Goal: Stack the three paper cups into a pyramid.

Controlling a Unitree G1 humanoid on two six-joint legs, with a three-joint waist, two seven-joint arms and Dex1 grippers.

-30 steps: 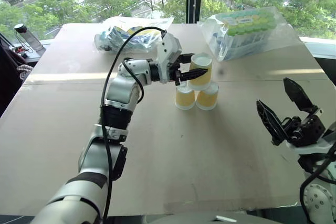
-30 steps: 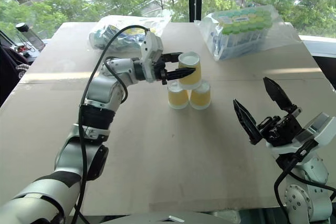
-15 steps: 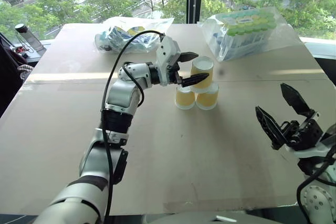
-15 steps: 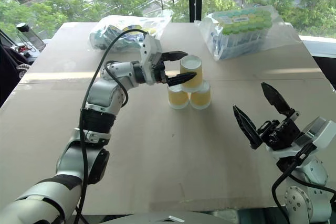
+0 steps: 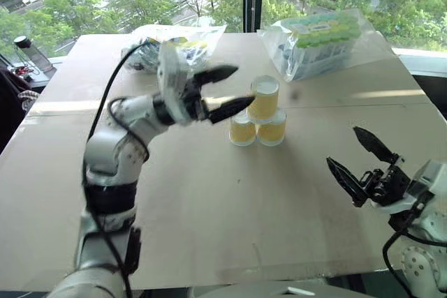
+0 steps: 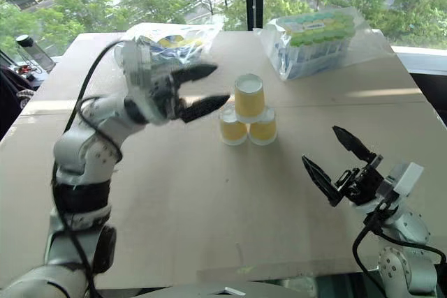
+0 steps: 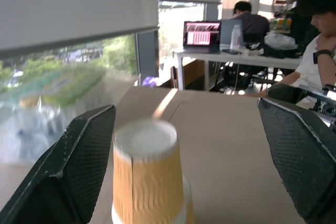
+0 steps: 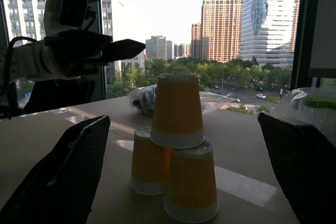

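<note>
Left pincer [image 5: 227, 91] spread wide, empty, just left of the three yellow-orange paper cups [image 5: 258, 121]. Cups stand upside down as a pyramid at upper centre on the tan counter [image 5: 209, 200]. Right pincer [image 5: 357, 160] spread, empty, lower right, well apart.

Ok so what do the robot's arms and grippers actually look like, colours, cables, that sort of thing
The left arm is silver-grey segments with black joint bands, and a black cable loops along it. The left gripper and right gripper each have two black pointed fingers; up close their pads show a fine dotted texture.
</note>
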